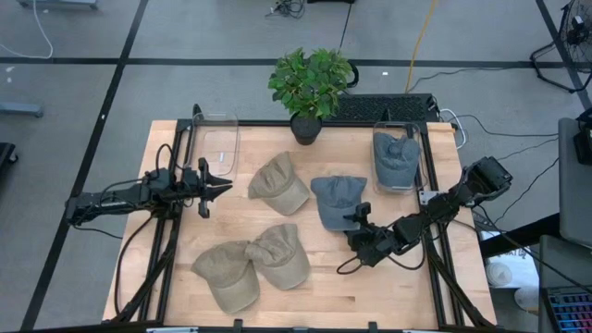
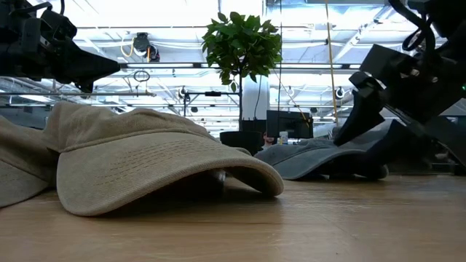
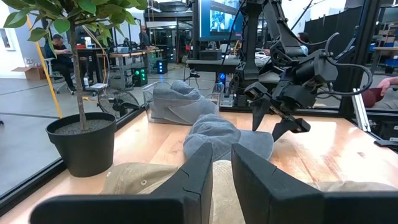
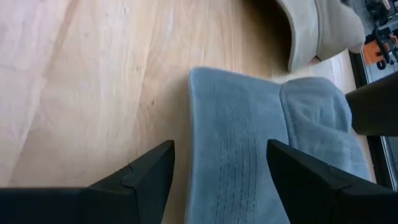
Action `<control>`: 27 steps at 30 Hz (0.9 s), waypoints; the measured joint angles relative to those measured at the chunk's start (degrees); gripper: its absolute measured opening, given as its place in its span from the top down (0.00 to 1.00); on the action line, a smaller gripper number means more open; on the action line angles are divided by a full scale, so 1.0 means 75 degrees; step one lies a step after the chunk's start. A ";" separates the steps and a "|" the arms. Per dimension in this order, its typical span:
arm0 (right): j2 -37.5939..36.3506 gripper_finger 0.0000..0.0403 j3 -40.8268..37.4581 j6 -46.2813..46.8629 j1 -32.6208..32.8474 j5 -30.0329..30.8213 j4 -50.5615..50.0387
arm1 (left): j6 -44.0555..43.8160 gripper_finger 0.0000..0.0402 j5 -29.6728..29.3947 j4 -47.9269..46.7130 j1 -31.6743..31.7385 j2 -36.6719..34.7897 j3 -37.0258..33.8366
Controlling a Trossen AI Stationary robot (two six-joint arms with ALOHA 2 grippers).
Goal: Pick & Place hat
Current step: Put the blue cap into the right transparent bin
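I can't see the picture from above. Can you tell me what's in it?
A wooden table holds three tan hats and a blue hat. The right gripper sits at the blue hat's brim, jaws open. Another blue hat lies in the right bin; the left gripper waits.

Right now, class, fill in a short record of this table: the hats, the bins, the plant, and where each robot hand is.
tan hats: three; one mid-table, two touching near the front edge
grey hat on table: one, right of centre
grey hat in bin: one, inside the right clear bin
left clear bin: holds no hat
potted plant: back edge, centre
left hand: nearly closed, beside the mid-table tan hat
right hand: open, at the brim of the grey hat on the table
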 joint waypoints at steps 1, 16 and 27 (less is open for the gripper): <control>0.0000 0.40 0.0001 -0.0057 0.0000 -0.0007 0.0088 | 0.0000 0.83 0.0000 -0.0001 0.0001 -0.0001 0.0000; -0.0003 0.40 0.0006 -0.0206 0.0000 0.0007 0.0088 | 0.0000 0.83 0.0000 0.0001 0.0003 0.0000 0.0000; -0.0003 0.40 -0.0180 -0.0151 -0.0006 0.0010 0.0149 | 0.0000 0.83 0.0000 0.0001 0.0003 -0.0003 0.0000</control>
